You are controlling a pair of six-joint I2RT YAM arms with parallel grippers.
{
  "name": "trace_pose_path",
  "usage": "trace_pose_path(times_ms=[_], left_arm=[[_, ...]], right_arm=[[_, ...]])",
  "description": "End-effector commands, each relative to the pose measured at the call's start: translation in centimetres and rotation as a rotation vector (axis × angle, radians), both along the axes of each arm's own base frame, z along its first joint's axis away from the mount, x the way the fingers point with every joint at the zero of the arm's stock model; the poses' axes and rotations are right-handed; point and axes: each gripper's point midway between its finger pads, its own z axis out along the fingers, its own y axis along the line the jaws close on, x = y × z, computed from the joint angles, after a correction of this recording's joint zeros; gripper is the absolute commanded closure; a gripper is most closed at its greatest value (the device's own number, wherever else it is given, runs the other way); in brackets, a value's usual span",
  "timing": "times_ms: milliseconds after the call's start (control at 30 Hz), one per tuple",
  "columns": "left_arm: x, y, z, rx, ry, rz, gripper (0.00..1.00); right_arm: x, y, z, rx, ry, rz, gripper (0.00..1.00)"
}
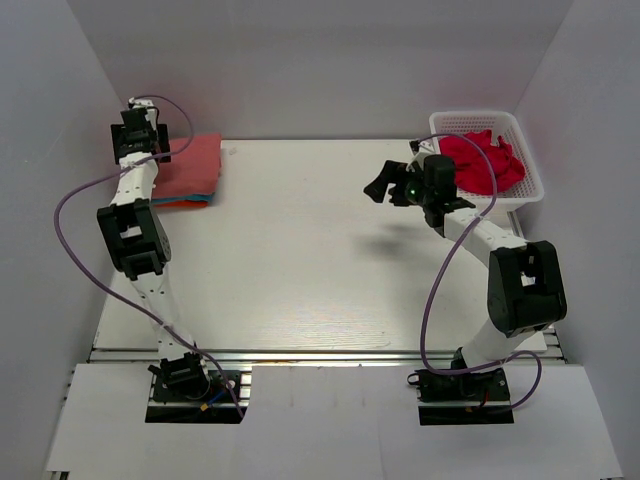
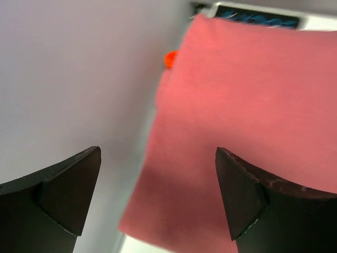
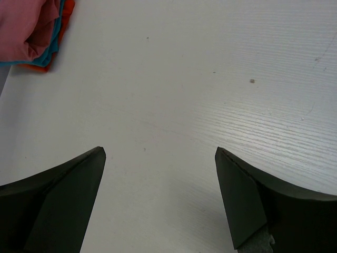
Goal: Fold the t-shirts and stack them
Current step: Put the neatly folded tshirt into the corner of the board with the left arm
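The top external camera was fixed above and behind the arm bases and faced down and forward, covering the whole table from the folded stack at far left to the basket at far right. The left wrist camera looked out between its own fingers from close above that stack, beside the left wall. The right wrist camera sat farther off over the table's right half, faced left across the tabletop, and caught the same stack in its upper left corner; all three views shared it.

No readable text, label, brand, number or sign appears on anything in these views.
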Motion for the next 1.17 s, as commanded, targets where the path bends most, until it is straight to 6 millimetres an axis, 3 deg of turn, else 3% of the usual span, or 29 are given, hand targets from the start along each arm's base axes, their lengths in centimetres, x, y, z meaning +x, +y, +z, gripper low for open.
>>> trace_pose_path(times_ms=[0, 67, 133, 233, 267, 300, 333, 367, 400, 433, 500, 533, 567, 600, 633, 700, 733, 800, 833, 967, 1033, 1133], left_arm=[[-0.4, -4.1, 8.1, -0.103, -0.196, -0.076, 0.0], [-0.9, -5.6, 10.0, -0.163, -0.239, -0.122, 0.0], [-1.4, -7.6, 9.6, -0.24, -0.246, -0.161, 0.0], [-2.5, -12.3, 9.5, -0.323, -0.227, -0.274, 0.0], [-2.5, -14.0, 9.8, -0.339, -0.238, -0.327, 0.0], [-3.3, -16.8, 7.9, -0.361, -0.201, -0.362, 0.0], [-4.3, -18.4, 9.6, -0.368, -0.241, -0.38, 0.0], [-5.2, -20.0, 8.1, -0.374, -0.228, -0.407, 0.0], [-5.8, -23.3, 8.2, -0.372, -0.23, -0.461, 0.0], [-6.6, -24.7, 8.3, -0.385, -0.244, -0.468, 0.0], [-8.7, -27.7, 7.7, -0.432, -0.265, -0.497, 0.0], [-9.7, -30.8, 7.2, -0.459, -0.257, -0.549, 0.0], [-11.2, -32.6, 5.0, -0.482, -0.215, -0.579, 0.0], [-12.4, -35.7, 5.2, -0.482, -0.219, -0.639, 0.0], [-13.2, -37.0, 4.0, -0.479, -0.189, -0.656, 0.0], [-15.0, -38.7, 2.2, -0.467, -0.133, -0.677, 0.0], [-17.1, -40.2, 1.7, -0.48, -0.11, -0.73, 0.0], [-18.7, -41.9, 2.8, -0.522, -0.172, -0.806, 0.0], [-20.8, -42.2, 2.8, -0.542, -0.192, -0.842, 0.0], [-23.1, -41.6, 3.7, -0.524, -0.246, -0.838, 0.0], [-23.7, -41.4, 2.8, -0.508, -0.222, -0.837, 0.0], [-24.0, -41.7, 3.0, -0.511, -0.233, -0.848, 0.0]], right_arm=[[0.2, 0.6, 2.0, -0.008, -0.057, 0.04, 0.1], [0.0, 0.5, 2.1, -0.008, -0.06, 0.043, 0.1], [-0.5, 0.3, 1.7, -0.009, -0.056, 0.041, 0.1], [-1.4, -0.1, 1.0, -0.008, -0.051, 0.034, 0.1], [-1.5, -0.2, 0.9, -0.006, -0.051, 0.031, 0.1], [-2.3, -0.5, 0.1, -0.009, -0.033, 0.028, 0.1], [-2.5, -0.5, 0.2, -0.004, -0.037, 0.024, 0.1], [-3.1, -0.6, -0.1, -0.001, -0.03, 0.024, 0.1], [-3.6, -0.8, -0.5, -0.001, -0.023, 0.023, 0.1], [-4.2, -0.9, -1.3, -0.006, -0.007, 0.024, 0.1], [-4.7, -1.3, -0.6, -0.007, -0.031, 0.01, 0.1], [-5.6, -1.5, -1.4, -0.008, -0.019, 0.007, 0.1], [-5.7, -1.7, -1.5, -0.008, -0.023, -0.003, 0.1], [-6.8, -2.0, -1.8, -0.008, -0.019, -0.004, 0.1], [-6.9, -2.1, -1.5, -0.012, -0.042, -0.005, 0.1], [-7.7, -2.6, -1.3, -0.024, -0.068, -0.011, 0.1], [-8.2, -2.9, -1.8, -0.027, -0.066, -0.013, 0.1], [-8.9, -3.1, -2.1, -0.032, -0.077, -0.017, 0.1], [-9.3, -3.3, -2.3, -0.03, -0.083, -0.017, 0.1], [-10.6, -3.1, -1.8, -0.007, -0.164, 0.009, 0.1], [-11.0, -2.9, -1.7, 0.009, -0.172, 0.017, 0.1], [-11.2, -2.9, -1.4, 0.011, -0.183, 0.026, 0.1]])
